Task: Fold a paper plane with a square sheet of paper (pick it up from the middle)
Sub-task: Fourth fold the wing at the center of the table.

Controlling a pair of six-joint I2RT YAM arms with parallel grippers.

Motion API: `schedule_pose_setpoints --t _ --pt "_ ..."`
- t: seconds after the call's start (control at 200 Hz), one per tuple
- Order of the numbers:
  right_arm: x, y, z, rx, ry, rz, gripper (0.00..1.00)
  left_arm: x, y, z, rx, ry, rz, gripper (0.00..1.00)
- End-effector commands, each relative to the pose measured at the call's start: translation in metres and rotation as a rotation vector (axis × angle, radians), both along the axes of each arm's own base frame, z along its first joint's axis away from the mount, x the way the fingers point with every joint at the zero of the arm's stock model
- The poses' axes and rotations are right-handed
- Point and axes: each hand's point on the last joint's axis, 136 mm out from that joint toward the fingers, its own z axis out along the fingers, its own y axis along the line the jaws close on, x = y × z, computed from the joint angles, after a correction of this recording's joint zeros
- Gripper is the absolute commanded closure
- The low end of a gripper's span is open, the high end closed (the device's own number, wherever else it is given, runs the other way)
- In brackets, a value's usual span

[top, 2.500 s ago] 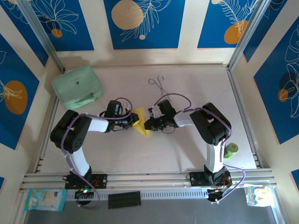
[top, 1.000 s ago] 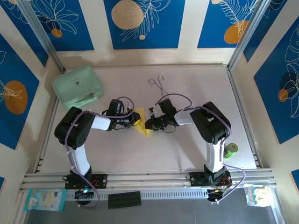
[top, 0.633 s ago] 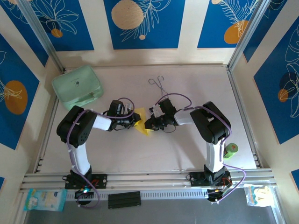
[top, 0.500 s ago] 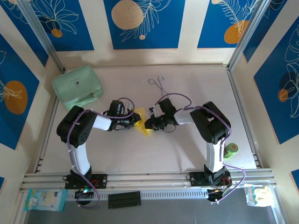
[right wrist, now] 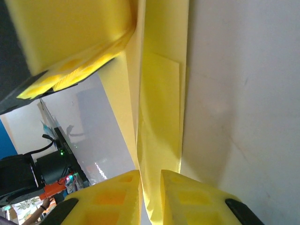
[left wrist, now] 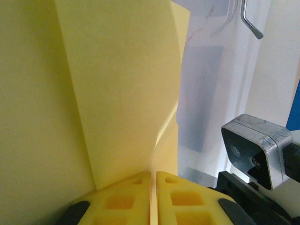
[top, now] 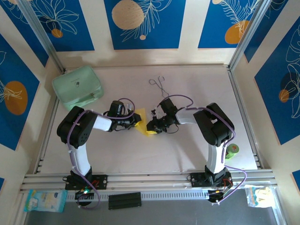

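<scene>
The square sheet of paper (top: 141, 115) is a creased yellow wedge held up just above the table centre, between both arms. My left gripper (top: 135, 123) comes at it from the left and is shut on its edge; in the left wrist view the pads (left wrist: 126, 199) pinch the sheet (left wrist: 117, 84) tight. From the right, my right gripper (top: 151, 126) has its jaws a little apart. The folded layers (right wrist: 161, 103) run through that gap and lean on the right pad. The left gripper's yellow fingers (right wrist: 70, 42) show at the upper left of the right wrist view.
A mint-green case (top: 78, 87) lies at the back left. Thin metal tongs (top: 159, 85) lie behind the grippers, and their tip (left wrist: 251, 21) shows in the left wrist view. A green tape roll (top: 231, 151) sits by the right rail.
The right gripper's jaws have parted slightly around the paper, and it has slid a little toward the near right. The left gripper keeps its grip and place.
</scene>
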Motion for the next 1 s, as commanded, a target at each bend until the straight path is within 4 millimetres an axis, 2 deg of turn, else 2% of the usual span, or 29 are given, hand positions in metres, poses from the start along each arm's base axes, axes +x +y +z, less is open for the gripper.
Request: schedule_pose_setpoints --t 0.0,0.27,0.36,0.485,0.67,0.805,0.99 --pt "-0.016 -0.003 0.003 -0.008 0.058 0.015 0.83 -0.005 -0.001 -0.01 0.013 0.005 -0.018 0.87" --pt "-0.019 -0.003 -0.014 -0.049 0.088 0.015 0.87 -0.006 -0.001 -0.012 0.011 0.012 -0.015 0.87" --pt "-0.019 -0.003 -0.014 -0.054 0.087 0.016 0.87 -0.006 -0.002 -0.011 0.004 0.012 -0.015 0.87" --pt "-0.014 -0.005 -0.005 -0.068 0.061 0.009 0.82 -0.005 -0.001 -0.012 0.002 0.017 -0.01 0.87" --pt "-0.004 -0.017 0.022 -0.07 -0.046 -0.045 0.73 -0.006 -0.001 -0.012 0.005 0.02 -0.007 0.88" --pt "0.001 -0.02 0.035 -0.069 -0.107 -0.066 0.74 -0.007 -0.001 -0.012 0.004 0.022 -0.009 0.87" --pt "-0.004 -0.001 0.046 -0.026 -0.129 -0.013 0.81 -0.007 -0.001 -0.013 0.002 0.023 -0.011 0.87"
